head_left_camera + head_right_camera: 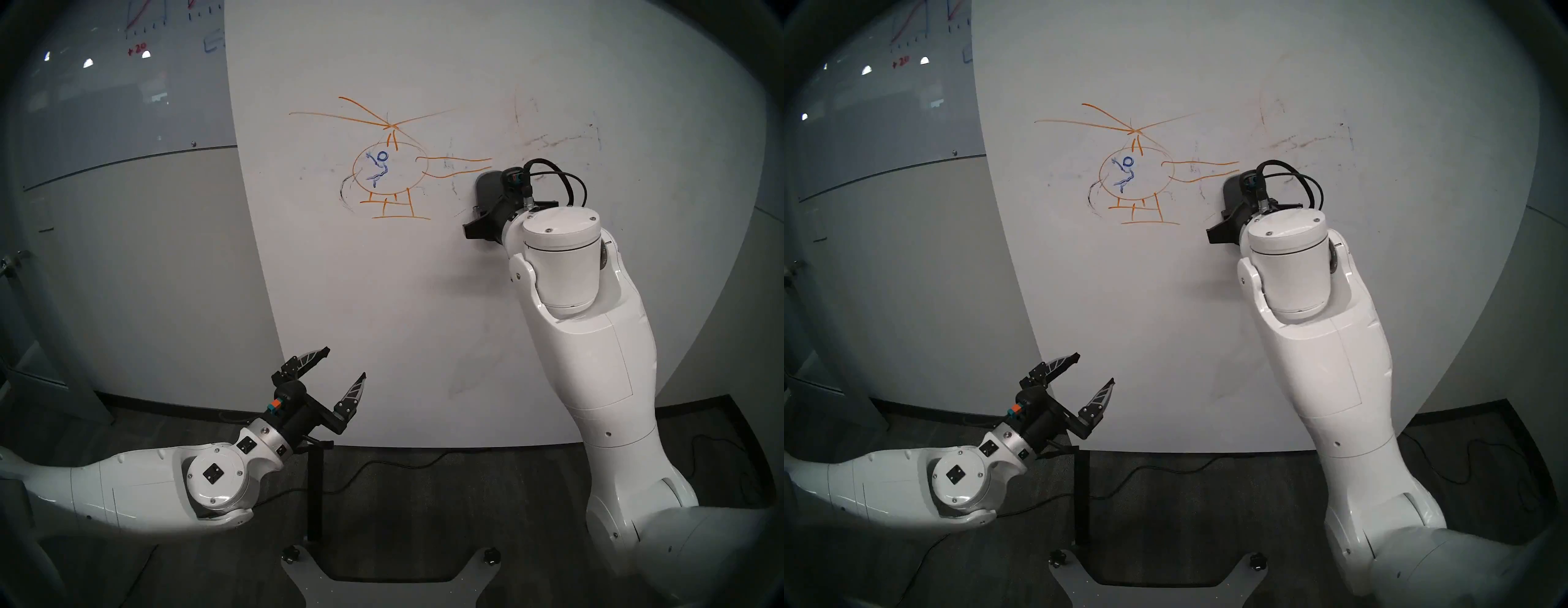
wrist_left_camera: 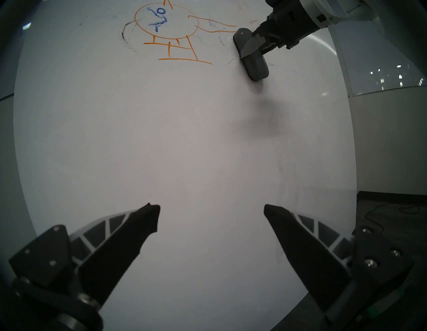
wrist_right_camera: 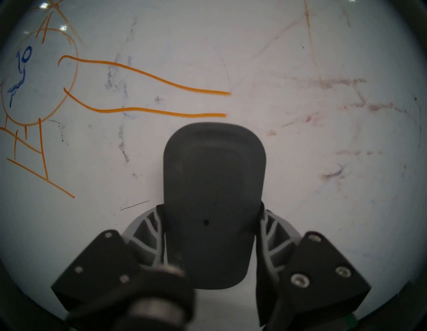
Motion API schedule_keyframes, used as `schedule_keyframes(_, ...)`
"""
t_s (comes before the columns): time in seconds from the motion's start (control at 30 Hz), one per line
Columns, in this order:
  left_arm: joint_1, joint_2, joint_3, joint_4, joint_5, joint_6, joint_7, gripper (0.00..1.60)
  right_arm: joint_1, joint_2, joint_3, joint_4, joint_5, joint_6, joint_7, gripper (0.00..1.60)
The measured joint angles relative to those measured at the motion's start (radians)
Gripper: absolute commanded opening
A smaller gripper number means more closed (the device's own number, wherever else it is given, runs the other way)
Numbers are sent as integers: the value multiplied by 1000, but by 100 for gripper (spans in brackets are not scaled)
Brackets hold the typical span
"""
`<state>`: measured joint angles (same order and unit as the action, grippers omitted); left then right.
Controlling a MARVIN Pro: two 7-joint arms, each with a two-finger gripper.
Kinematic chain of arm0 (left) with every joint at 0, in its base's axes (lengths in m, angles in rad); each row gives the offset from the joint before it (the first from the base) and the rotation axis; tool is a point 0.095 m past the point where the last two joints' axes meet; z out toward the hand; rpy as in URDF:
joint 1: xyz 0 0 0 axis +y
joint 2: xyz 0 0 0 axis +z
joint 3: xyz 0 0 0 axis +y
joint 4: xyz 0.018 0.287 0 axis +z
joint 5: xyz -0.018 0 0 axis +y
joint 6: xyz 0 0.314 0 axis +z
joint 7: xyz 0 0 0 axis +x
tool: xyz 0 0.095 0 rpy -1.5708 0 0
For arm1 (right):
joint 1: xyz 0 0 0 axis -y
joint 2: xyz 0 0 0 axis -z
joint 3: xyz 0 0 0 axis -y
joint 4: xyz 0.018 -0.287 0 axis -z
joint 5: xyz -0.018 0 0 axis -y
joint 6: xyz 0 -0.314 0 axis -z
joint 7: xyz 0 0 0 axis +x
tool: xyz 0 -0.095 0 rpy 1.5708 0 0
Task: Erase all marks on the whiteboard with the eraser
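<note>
The white whiteboard (image 1: 424, 305) carries an orange helicopter drawing (image 1: 389, 170) with a blue stick figure (image 1: 379, 167) inside it, black scribbles (image 1: 345, 195) to its left and faint reddish smudges (image 1: 551, 142) on the right. My right gripper (image 3: 211, 208) is shut on the dark grey eraser (image 3: 213, 173), pressed flat on the board just below the ends of the helicopter's tail lines (image 3: 196, 102). The eraser also shows in the head view (image 1: 488, 187) and the left wrist view (image 2: 256, 67). My left gripper (image 1: 345, 363) is open and empty, low before the board.
A grey glass board (image 1: 119, 106) with red and blue graph lines hangs at the upper left. Below the whiteboard lies dark floor with cables (image 1: 382, 463), a black upright post (image 1: 315, 488) and my base plate (image 1: 382, 586).
</note>
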<state>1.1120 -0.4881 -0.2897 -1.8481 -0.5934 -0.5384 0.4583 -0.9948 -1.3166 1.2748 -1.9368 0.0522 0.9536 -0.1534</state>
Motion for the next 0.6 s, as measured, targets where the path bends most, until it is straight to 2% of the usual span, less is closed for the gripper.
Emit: schedule_keyframes(0.6, 0, 0, 0, 0, 0, 0, 0, 160, 49, -1, 1, -7, -9, 9, 43, 0)
